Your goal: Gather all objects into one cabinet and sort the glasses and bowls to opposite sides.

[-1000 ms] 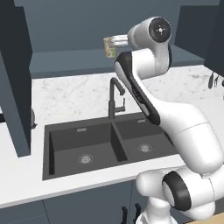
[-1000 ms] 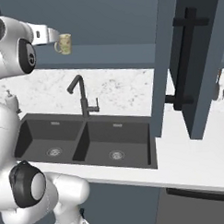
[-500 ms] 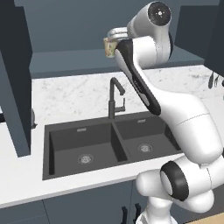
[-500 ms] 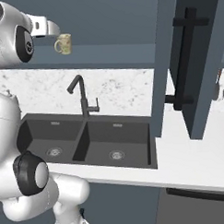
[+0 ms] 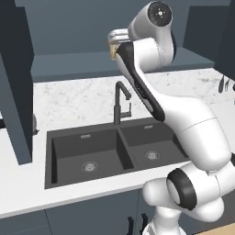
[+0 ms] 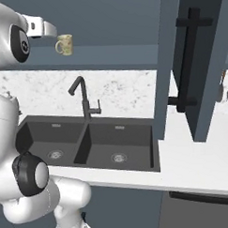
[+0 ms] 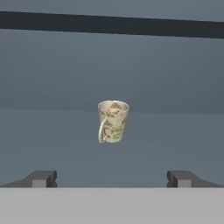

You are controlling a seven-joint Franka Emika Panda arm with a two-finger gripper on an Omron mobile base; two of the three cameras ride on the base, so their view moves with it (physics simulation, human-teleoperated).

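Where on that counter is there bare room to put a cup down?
The white marble counter is bare between the sink and the open cabinet door. The far right end, below small dark items on the wall, looks bare too.

No legible text, labels or numbers anywhere.

White arm reared high above the black faucet (image 5: 120, 103), elbow bent over the top, wrist level and reaching toward the wall, gripper (image 7: 112, 178) with fingertips (image 7: 42, 178) spread wide apart, nothing between them
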